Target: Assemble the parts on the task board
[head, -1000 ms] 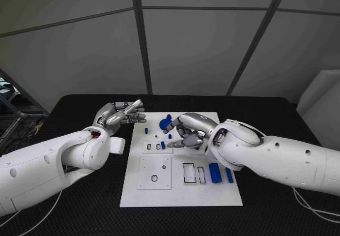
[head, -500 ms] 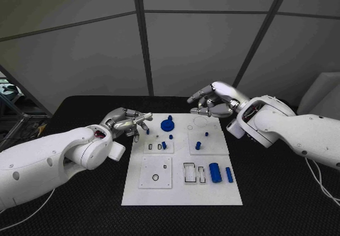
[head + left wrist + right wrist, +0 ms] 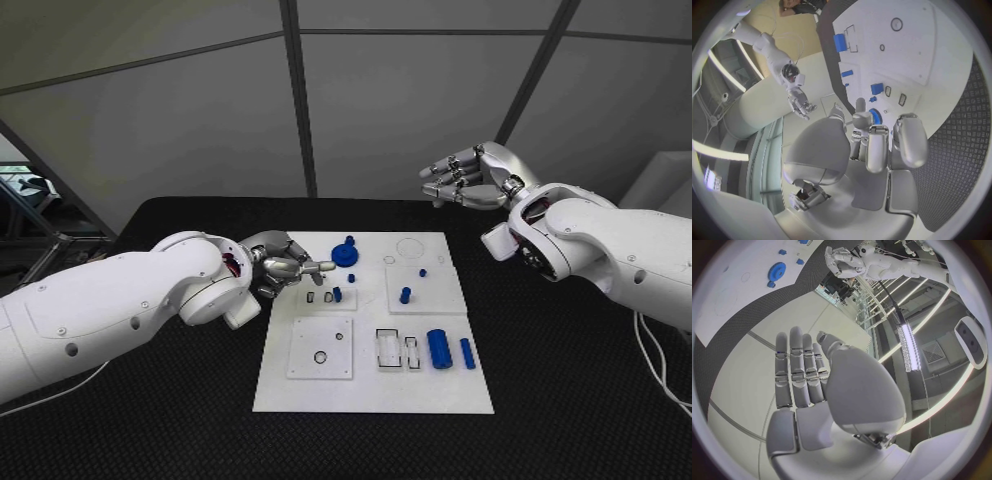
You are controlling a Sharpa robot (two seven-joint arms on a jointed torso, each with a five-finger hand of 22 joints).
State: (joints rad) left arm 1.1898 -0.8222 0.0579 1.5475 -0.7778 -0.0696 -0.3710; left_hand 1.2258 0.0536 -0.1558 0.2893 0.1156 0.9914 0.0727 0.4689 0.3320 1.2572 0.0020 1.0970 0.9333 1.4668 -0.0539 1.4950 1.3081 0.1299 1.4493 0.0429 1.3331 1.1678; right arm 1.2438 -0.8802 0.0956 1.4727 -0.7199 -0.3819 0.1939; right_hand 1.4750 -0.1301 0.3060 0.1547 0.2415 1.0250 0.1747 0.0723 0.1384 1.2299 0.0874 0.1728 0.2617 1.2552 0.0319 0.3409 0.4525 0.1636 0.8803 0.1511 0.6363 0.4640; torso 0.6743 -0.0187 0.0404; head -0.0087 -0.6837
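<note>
The task board (image 3: 372, 395) lies in the middle of the black table (image 3: 577, 400), long side running from near edge to far edge. At its far edge, left of centre, a blue gear (image 3: 345, 254) stands on the board, with an empty round outline (image 3: 411, 246) beside it toward the far right corner. To the right of the gear, small blue pegs (image 3: 405, 295) stand upright in the right inset plate; another short blue piece (image 3: 336, 294) stands in the left inset plate next to two small empty slots (image 3: 309, 297). Near the board's right edge, a thick blue cylinder (image 3: 438, 349) and a thinner blue bar (image 3: 466, 353) lie side by side, just beside two empty rectangular recesses (image 3: 387, 349). The square plate (image 3: 319, 348) toward the near left holds an empty ring outline. The left hand (image 3: 284, 267) hovers at the board's left edge, fingers curled in, holding nothing visible. The right hand (image 3: 469, 175) is raised beyond the far edge, well apart from the board, fingers extended, holding nothing.
</note>
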